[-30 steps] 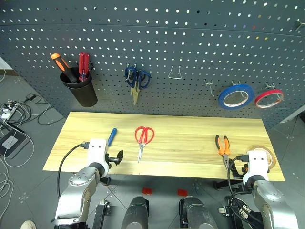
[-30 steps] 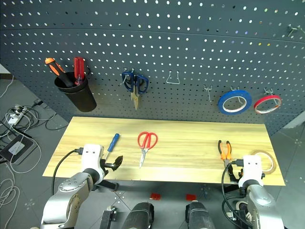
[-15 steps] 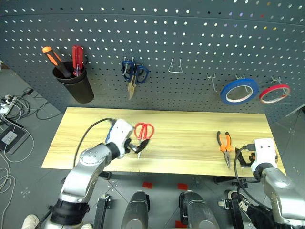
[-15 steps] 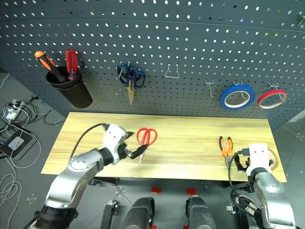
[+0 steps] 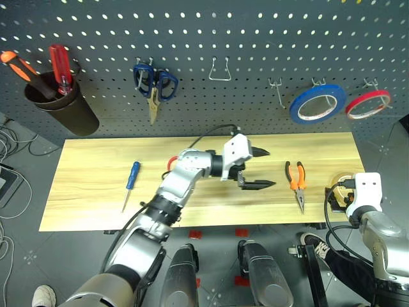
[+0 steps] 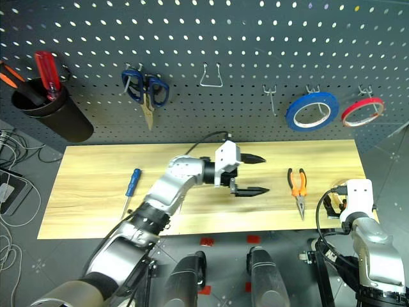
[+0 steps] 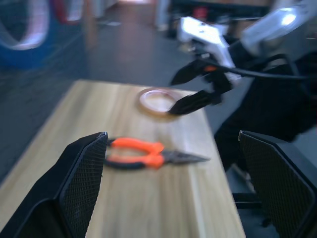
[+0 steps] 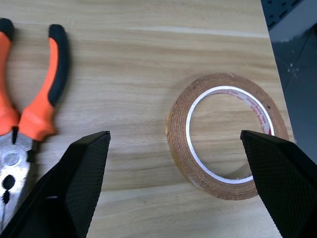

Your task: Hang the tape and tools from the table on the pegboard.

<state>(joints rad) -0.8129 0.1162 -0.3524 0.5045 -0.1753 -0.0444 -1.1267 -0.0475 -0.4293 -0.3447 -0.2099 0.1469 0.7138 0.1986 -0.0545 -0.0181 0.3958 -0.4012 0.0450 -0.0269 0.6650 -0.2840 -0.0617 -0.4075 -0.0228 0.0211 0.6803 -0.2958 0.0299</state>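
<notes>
My left gripper (image 5: 270, 169) reaches across the table (image 5: 89, 198) and hangs open and empty above its middle, pointing toward the orange-and-black pliers (image 5: 296, 183). The red scissors are almost hidden beneath that arm; a red sliver (image 5: 171, 161) shows. Far to the left lies the blue-handled screwdriver (image 5: 131, 176). The yellow-tan tape (image 8: 179, 134) lies flat at the table's right end, beside the pliers (image 8: 37, 101). My right gripper (image 8: 174, 136) is open just short of the tape, fingers spread narrower than the roll. The pegboard (image 5: 192, 38) stands behind the table.
On the pegboard hang a black cup (image 5: 61, 110) holding an orange and a red screwdriver, blue-handled snips (image 5: 152, 84), a blue roll (image 5: 317, 102) and a thin red roll (image 5: 367, 103). Bare hooks (image 5: 220, 69) sit between the snips and the blue roll. Cables lie on the floor at left.
My left arm swung right from beside the scissors to mid-table and rose, its gripper turning toward the pliers. The right gripper edged toward the tape. The camera tilted down.
</notes>
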